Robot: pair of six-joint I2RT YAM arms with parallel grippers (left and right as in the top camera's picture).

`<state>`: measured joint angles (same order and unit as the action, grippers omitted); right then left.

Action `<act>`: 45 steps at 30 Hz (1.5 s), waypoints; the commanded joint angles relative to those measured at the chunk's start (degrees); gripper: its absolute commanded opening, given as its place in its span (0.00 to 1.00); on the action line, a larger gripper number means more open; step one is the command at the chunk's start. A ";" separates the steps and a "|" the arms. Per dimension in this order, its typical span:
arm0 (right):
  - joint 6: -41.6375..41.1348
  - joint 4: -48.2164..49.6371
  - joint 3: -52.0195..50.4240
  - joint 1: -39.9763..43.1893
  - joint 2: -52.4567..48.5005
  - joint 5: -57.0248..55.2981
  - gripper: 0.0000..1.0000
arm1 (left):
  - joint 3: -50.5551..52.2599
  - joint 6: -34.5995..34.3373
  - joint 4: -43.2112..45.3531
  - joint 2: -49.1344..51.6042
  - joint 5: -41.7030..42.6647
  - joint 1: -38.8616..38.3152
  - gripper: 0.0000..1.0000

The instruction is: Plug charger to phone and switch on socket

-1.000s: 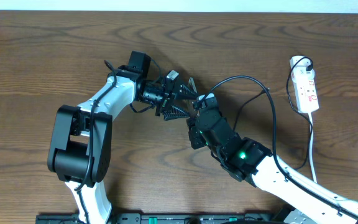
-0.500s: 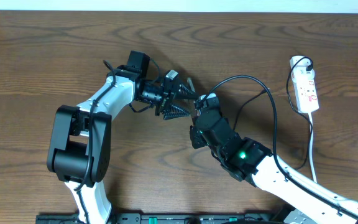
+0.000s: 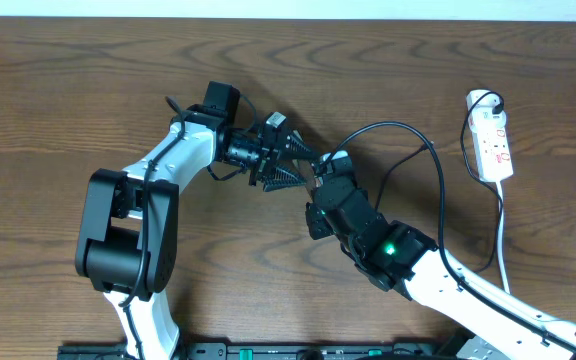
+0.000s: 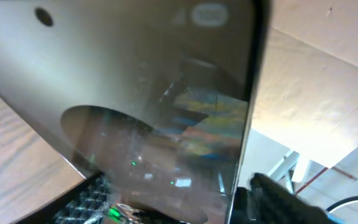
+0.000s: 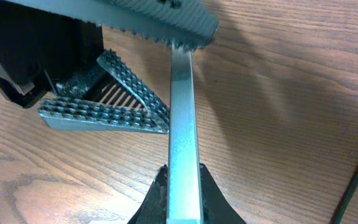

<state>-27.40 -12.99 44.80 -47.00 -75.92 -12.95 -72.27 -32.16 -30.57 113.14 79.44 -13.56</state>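
Observation:
The phone is held on edge above the table, its thin silver edge facing the right wrist camera. Its shiny grey-brown face fills the left wrist view. My right gripper is shut on the near end of the phone, as the right wrist view shows. My left gripper grips the far end across its width. The black charger cable loops from near my right gripper to a white plug in the socket at the far right. Its connector tip is hidden.
The socket's thick white cord runs down the right side toward the front edge. The cable's loop lies on the wooden table to the right of both grippers. The right arm crosses the front right.
The left gripper has not moved. The cable and socket have not moved.

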 commanded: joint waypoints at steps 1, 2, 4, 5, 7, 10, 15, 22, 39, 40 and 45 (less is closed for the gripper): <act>0.63 1.03 0.90 -0.59 0.39 0.83 0.01 | 0.24 0.35 0.07 0.09 0.90 -0.33 0.79; 0.63 1.01 0.90 -0.55 0.48 0.83 0.01 | 0.24 0.35 0.07 0.09 0.92 -0.33 0.79; 0.61 1.05 0.90 -0.52 0.74 0.81 0.01 | 0.24 0.35 0.17 0.09 0.90 -0.24 0.81; 0.57 1.07 0.92 -0.44 1.01 0.81 0.01 | 0.24 0.35 0.39 0.09 0.90 -0.20 0.81; -1.03 0.98 0.92 0.13 1.68 -0.11 0.01 | 0.24 0.35 1.86 0.09 0.90 0.13 0.82; -3.23 0.72 0.92 1.38 3.06 -0.96 0.01 | 0.24 0.33 4.28 0.09 0.87 0.83 0.81; -5.22 -1.62 0.92 3.98 6.82 -0.90 0.01 | 0.24 0.11 5.92 0.09 0.90 2.12 0.81; -9.07 -7.23 0.92 6.01 14.03 -0.85 0.01 | 0.24 0.11 10.03 -2.29 0.39 3.93 0.81; -14.62 -27.32 0.92 6.95 36.96 -3.93 0.01 | 0.24 7.52 -8.39 -36.33 -38.62 4.96 0.82; -15.06 -28.13 0.92 6.95 38.29 -4.22 0.01 | 0.24 8.07 -11.10 -38.69 -42.16 4.98 0.82; -17.49 -32.50 0.92 6.95 44.24 -4.85 0.01 | 0.24 8.57 -25.29 -49.18 -60.74 4.98 0.82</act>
<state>-41.69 -44.58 44.80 -40.25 -34.68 -15.20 -72.01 -25.78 -51.86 67.88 35.07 -8.78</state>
